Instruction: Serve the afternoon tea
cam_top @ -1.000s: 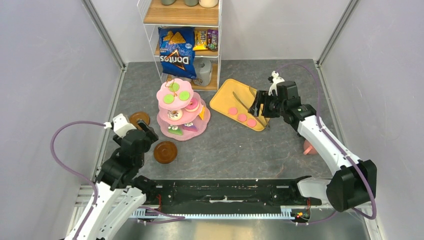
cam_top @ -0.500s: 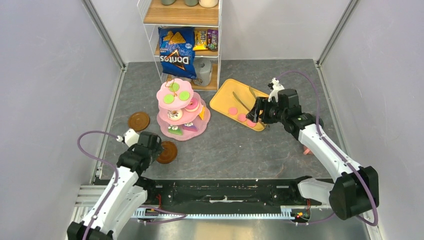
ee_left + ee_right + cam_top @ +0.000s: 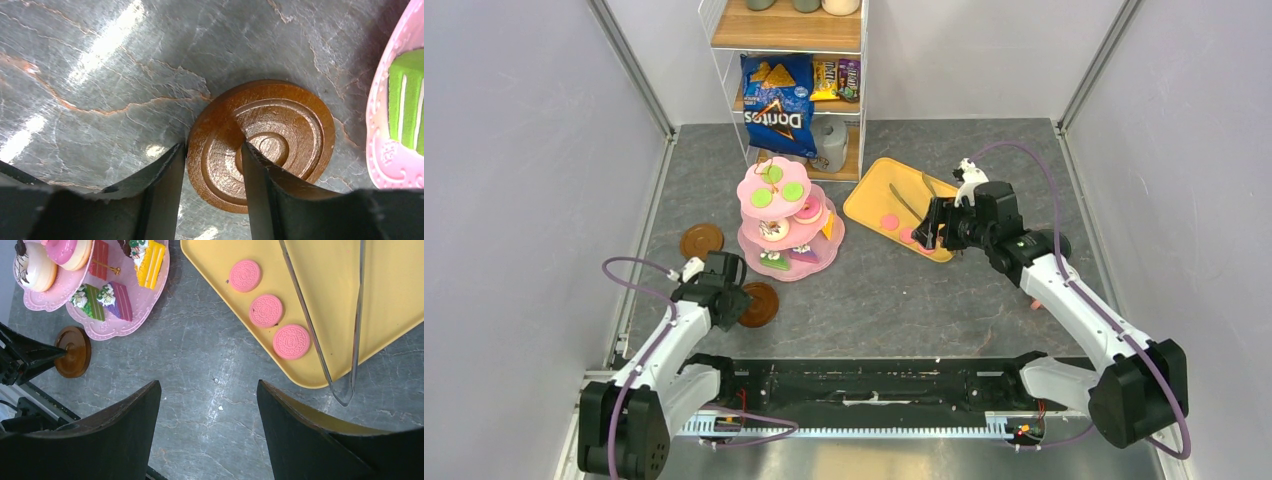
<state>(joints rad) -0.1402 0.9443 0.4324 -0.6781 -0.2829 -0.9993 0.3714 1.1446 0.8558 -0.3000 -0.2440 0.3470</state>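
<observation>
Left gripper (image 3: 212,148) straddles the rim of the brown saucer (image 3: 280,125), at 7 o'clock from the pink stand (image 3: 746,190). It is not clamping yet. Right gripper (image 3: 209,387) has its jaws apart.

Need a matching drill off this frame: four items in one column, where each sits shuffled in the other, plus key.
Items
1. near brown saucer
2. pink macarons
3. green macarons
4. Doritos bag

Places
a. on the shelf unit
b. top tier of the pink stand
c. on the yellow tray
d. rim straddled by the left claw

Pairs: 1-d, 2-c, 3-b, 4-a
</observation>
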